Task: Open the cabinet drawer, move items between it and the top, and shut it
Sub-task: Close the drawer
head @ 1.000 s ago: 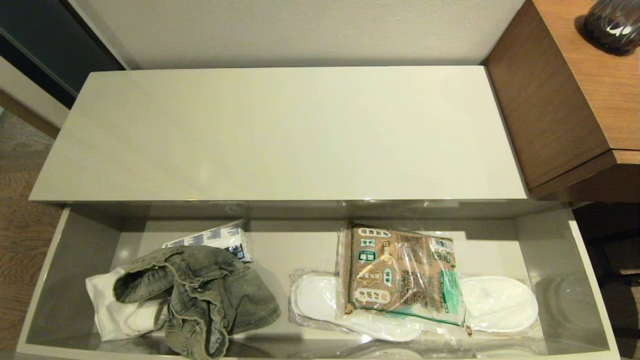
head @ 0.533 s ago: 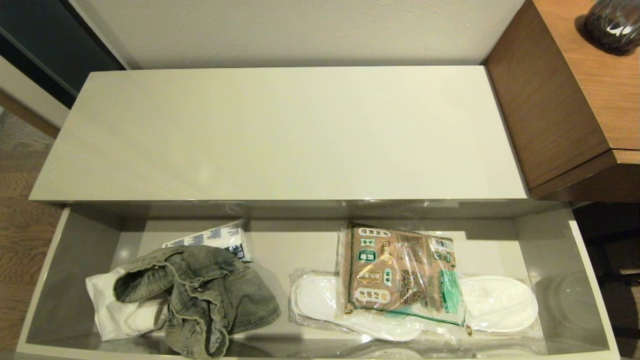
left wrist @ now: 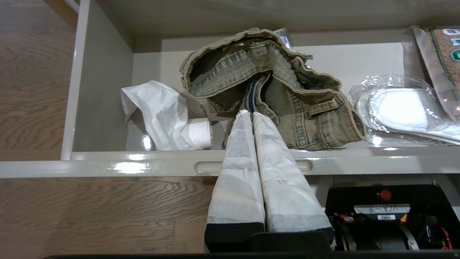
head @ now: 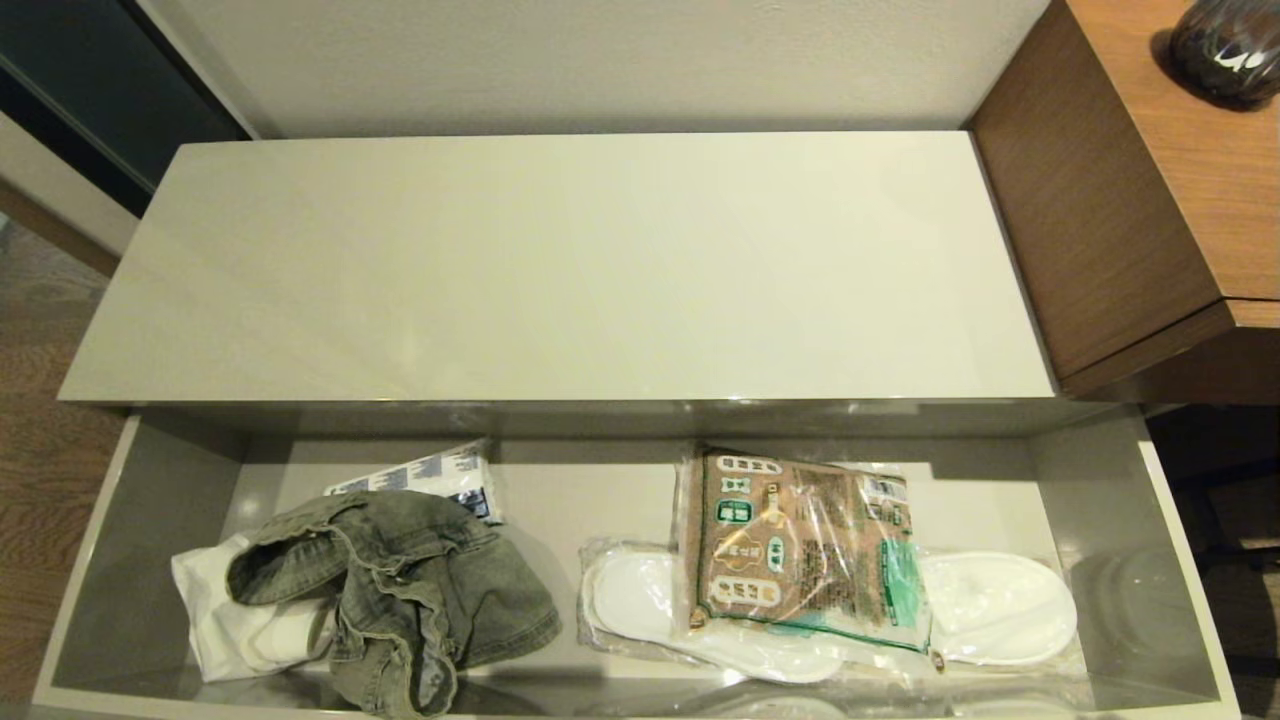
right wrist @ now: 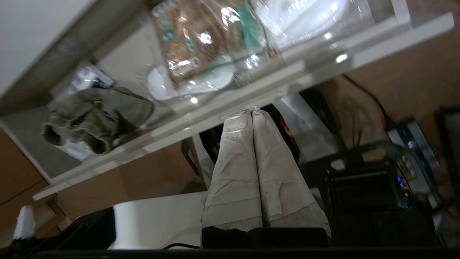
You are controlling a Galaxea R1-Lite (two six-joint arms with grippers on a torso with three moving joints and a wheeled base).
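Sitting bunched up near the left end of the open drawer (head: 150, 520), the jeans (head: 400, 590) look soft and floppy, so pinch a thick seam fold. Left gripper (left wrist: 251, 113) hovers fingers pressed together, empty, over the front edge; right gripper (right wrist: 251, 110) likewise, outside.

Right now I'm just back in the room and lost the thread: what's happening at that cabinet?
The cabinet drawer stands pulled open, and the top has nothing on it. The denim garment and white cloth lie inside, beside wrapped slippers and a printed packet. The left claw, shut and empty, hangs by the drawer's front, aimed at the denim. The right claw, also shut, sits outside the drawer front.
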